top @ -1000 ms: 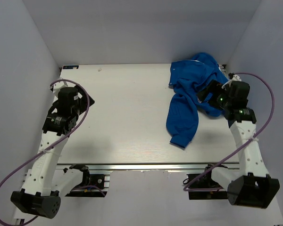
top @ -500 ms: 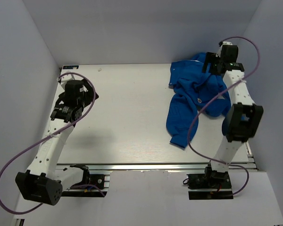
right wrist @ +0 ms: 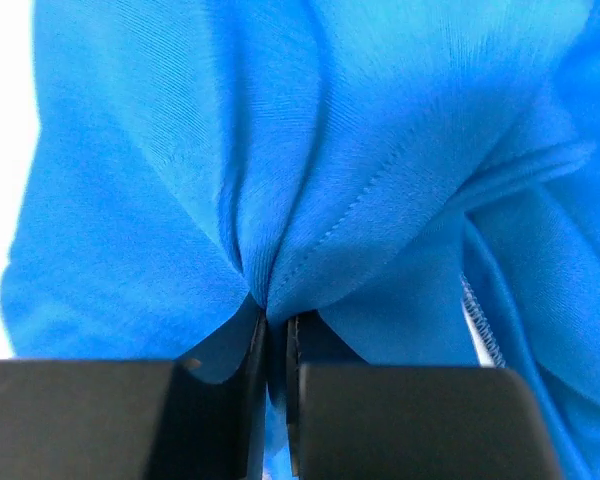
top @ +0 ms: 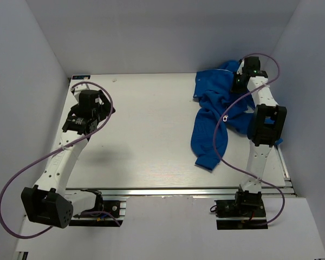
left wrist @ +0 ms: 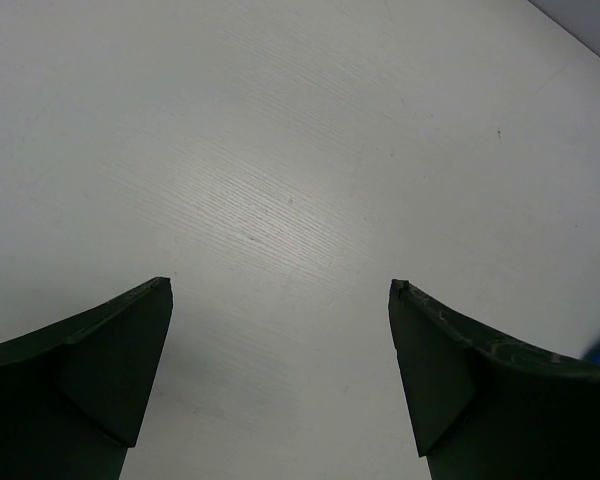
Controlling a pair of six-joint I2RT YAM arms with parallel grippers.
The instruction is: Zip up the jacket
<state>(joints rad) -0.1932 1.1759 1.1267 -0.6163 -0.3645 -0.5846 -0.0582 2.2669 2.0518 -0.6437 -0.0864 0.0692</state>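
Top view, far right: the right gripper (top: pixel 239 82) sits at the far edge of the jacket (top: pixel 214 116), which lies crumpled in a heap on the table (top: pixel 151 135), one sleeve trailing toward the near edge. Jaw state not readable from this ht. Over bare board, the left gripper (top: pixel 104 106) hovers well apart from the cloth.

Left wrist view: jaws spread wide, nothing btwn them. Only tabletop lies ahead of the tips, w/ a blue sliver just outside the right-hand finger.

Right wrist view: jaws pressed together on a pinched fold of blue fleece, fabric fanning out ahead of the tips. A pale toothed edge (right wrist: pixel 477 310), poss. zip tape, lies right of the jaws.

Progress: approx. nil. Garment bunched, front not laid flat, slider visible only small in the top view. Spreading, finding both zip ends, joining them and pulling up all remain.
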